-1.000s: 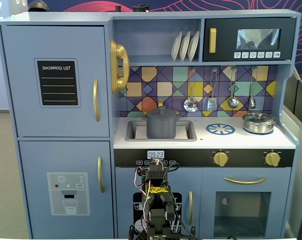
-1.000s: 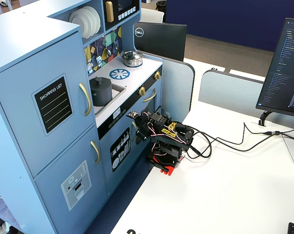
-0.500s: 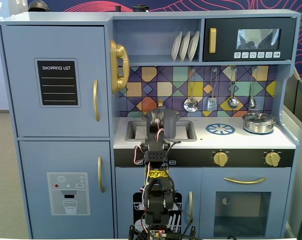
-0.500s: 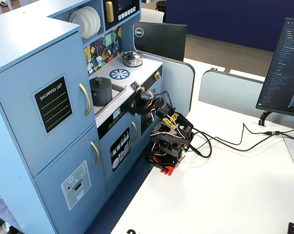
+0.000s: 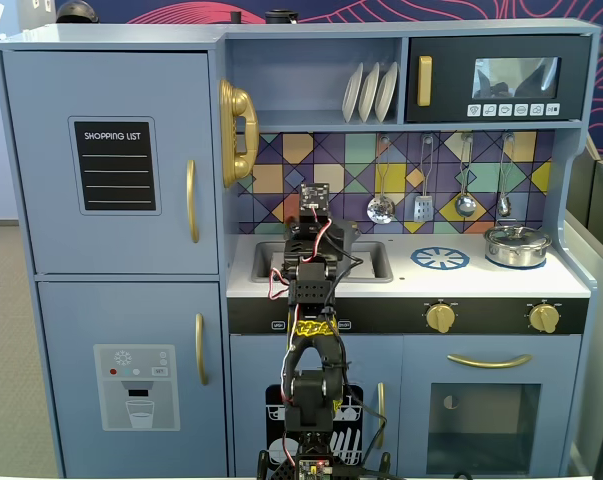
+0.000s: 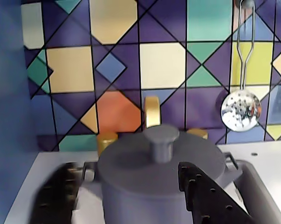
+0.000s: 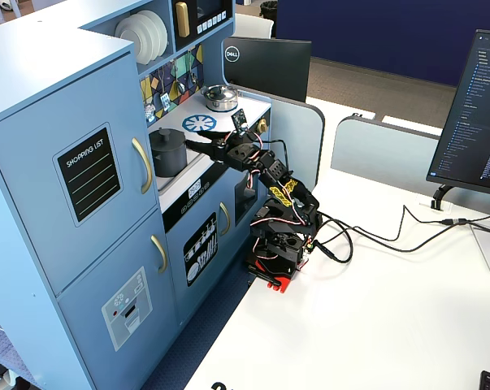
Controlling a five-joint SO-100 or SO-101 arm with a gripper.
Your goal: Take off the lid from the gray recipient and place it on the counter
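The step in hand was judged to be the reach for the lid [image 6: 161, 161], which had not yet been gripped. In the wrist view the claw [image 6: 126, 196] was seen held wide, with one dark finger [image 6: 54, 196] to the left of the gray pot [image 6: 149, 200] and the other to the right, and nothing was held between them. The lid was still seated flat on the pot, with its small knob [image 6: 161, 140] standing up in the middle, a little farther off than the fingers. The pot was found at the sink [image 6: 252, 186], at the left part of the white counter [image 7: 184, 180], and in a fixed view it was hidden behind the arm. For the next move, it was judged that the claw would need to be brought forward and up a bit until the knob sat between the fingers, then closed on it, and the lid lifted straight up. A bare spot for the lid could be seen on the counter near the blue burner ring [image 5: 440, 258]. What was inside the gray pot could not be told, since it was covered. A shiny silver pot [image 5: 516, 245] was left far to the right in that fixed view, with its own lid on, so its inside was hidden too.
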